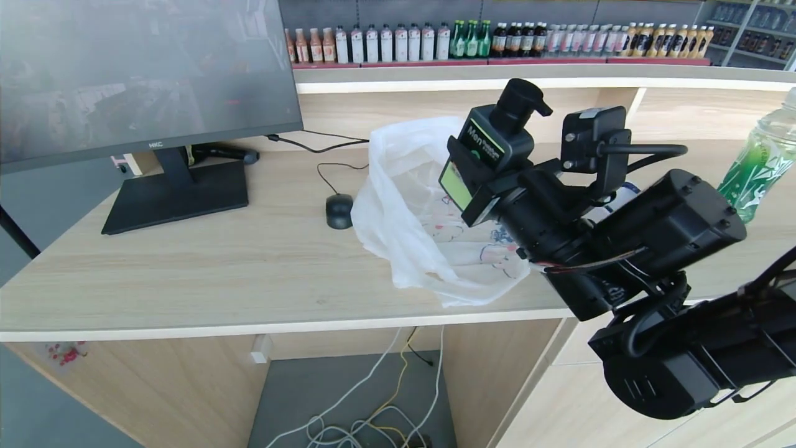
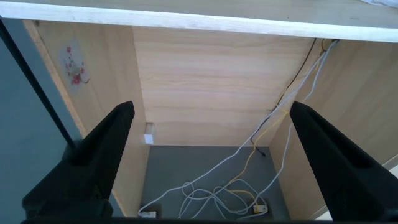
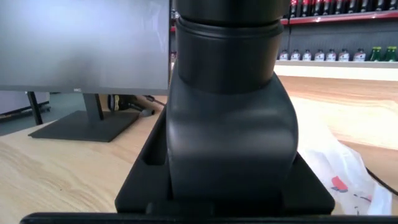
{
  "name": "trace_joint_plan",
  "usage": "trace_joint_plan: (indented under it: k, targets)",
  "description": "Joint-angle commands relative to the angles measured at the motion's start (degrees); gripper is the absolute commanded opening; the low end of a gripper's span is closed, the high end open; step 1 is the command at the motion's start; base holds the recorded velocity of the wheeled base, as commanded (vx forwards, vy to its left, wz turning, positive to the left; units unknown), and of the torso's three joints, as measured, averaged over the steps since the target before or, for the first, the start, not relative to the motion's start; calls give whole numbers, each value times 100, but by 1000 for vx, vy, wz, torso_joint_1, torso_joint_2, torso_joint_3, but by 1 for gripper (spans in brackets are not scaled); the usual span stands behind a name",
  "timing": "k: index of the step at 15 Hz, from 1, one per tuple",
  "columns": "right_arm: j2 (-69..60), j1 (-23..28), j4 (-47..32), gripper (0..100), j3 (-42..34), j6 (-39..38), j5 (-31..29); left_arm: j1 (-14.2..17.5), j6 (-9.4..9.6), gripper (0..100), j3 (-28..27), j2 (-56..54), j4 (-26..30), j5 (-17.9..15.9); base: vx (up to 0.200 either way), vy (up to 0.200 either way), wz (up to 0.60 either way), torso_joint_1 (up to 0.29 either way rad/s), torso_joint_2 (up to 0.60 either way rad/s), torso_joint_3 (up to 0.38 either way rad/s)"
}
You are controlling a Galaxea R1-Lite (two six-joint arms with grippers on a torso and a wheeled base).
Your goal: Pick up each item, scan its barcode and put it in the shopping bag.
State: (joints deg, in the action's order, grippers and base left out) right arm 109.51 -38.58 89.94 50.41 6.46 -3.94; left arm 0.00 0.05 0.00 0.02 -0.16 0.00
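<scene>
Above the light wooden counter (image 1: 217,261), the right gripper (image 1: 482,183) has the black plastic pump bottle with the green label (image 1: 497,146) up in the air, tipped over at a slant, jaws pinching its body from either side. Just behind and below it sits the thin white plastic shopping bag (image 1: 410,205), slumped on the counter with its mouth loosely gaping.

That bottle looks rigid and smooth-sided, so I'd call it a slippery customer, probably with some weight of liquid in it. The flat sides of the body, where the jaws are now, look like the right place to hold it. The pump head up top looks like the weak spot, and no place to grab. The bag is soft and limp. Its mouth could fold shut under a lowered bottle.

Down low, the left gripper (image 2: 211,112) hangs below the counter edge with its jaws spread wide, nothing between them, loose cables (image 2: 217,193) on the floor beyond.

Off to the left, a dark flat monitor (image 1: 143,68) and a black computer mouse (image 1: 339,210). At far right, a green clear drinks bottle (image 1: 762,165) waits on the counter.
</scene>
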Motion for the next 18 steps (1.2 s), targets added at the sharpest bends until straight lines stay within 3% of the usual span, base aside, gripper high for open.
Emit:
trace_joint_plan:
  k: [1,8,13,18]
  targets:
    - [-26,0,6,0,-22,4,-2,0,13,100,0,-2,-2,0,0,0,0,0,0,0]
    - [-211,0,-117,0,39,57,-19,0,13,100,0,-2,-2,0,0,0,0,0,0,0]
    - [-219,18,-1752,0,1094,57,7,0,13,100,0,-2,-2,0,0,0,0,0,0,0]
    - [-96,378,-3536,0,2157,57,25,0,13,100,0,-2,-2,0,0,0,0,0,0,0]
